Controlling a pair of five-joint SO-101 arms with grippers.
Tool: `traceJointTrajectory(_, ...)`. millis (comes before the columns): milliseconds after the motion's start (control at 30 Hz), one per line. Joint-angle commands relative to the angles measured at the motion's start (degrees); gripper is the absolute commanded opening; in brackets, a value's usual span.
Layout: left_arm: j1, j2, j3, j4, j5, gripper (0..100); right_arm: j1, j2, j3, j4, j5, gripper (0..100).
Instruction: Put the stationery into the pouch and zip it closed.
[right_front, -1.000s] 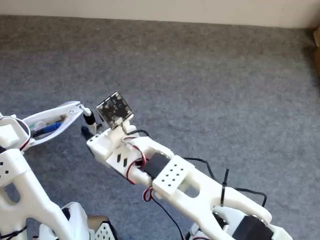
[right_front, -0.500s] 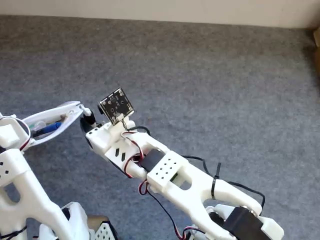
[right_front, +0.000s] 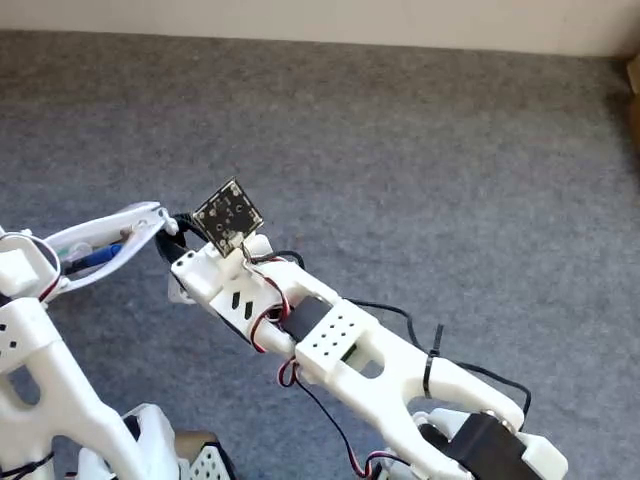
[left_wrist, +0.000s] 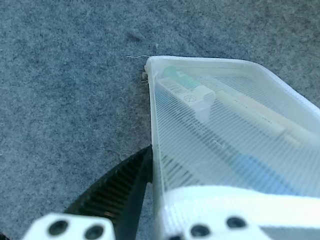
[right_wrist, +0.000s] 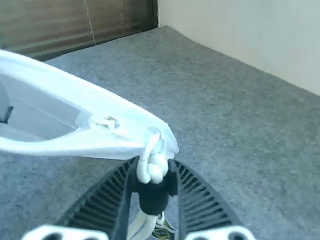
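Observation:
A translucent white pouch (right_front: 105, 235) hangs above the grey carpet at the left, with a blue pen (right_front: 95, 258) inside it. My left gripper (right_front: 45, 272) is shut on the pouch's near end. In the left wrist view the pouch (left_wrist: 225, 135) holds a white and green item (left_wrist: 185, 90), a cream pen (left_wrist: 255, 112) and a blue piece (left_wrist: 255, 167); my left gripper (left_wrist: 155, 172) clamps its edge. My right gripper (right_wrist: 152, 182) is shut on the black zip pull (right_wrist: 152, 197), which has a white cord knot (right_wrist: 150, 170), at the pouch's tip (right_wrist: 160, 137). From above, my right gripper (right_front: 175, 250) meets that tip.
Bare grey carpet (right_front: 430, 170) spreads behind and to the right of the arms. A pale wall (right_front: 320, 20) runs along the far edge. The right arm's cables (right_front: 400, 315) trail along its body at the bottom right.
My right gripper has shifted slightly left, closer against the pouch's tip. The left arm and the pouch have stayed put.

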Motion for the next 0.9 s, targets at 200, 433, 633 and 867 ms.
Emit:
traceJointTrajectory(200, -0.22, 1.1, 0.66, -2.29, 0.7, 0, -0.04, -10.77, 6.46, -1.01, 8.44, 0.4)
traceJointTrajectory(433, -0.22, 1.1, -1.19, -2.9, 0.7, 0, -0.04, -21.76, 14.2, 6.02, 10.55, 0.4)
traceJointTrajectory(633, 3.56, 1.01, -5.14, -2.81, -3.69, 0, -0.22, -27.91, 14.29, 17.27, 10.46, 0.4)
traceJointTrajectory(867, 16.84, 1.01, -5.49, -2.99, -17.05, 2, -4.18, -38.99, 14.81, 30.02, 10.2, 0.4)
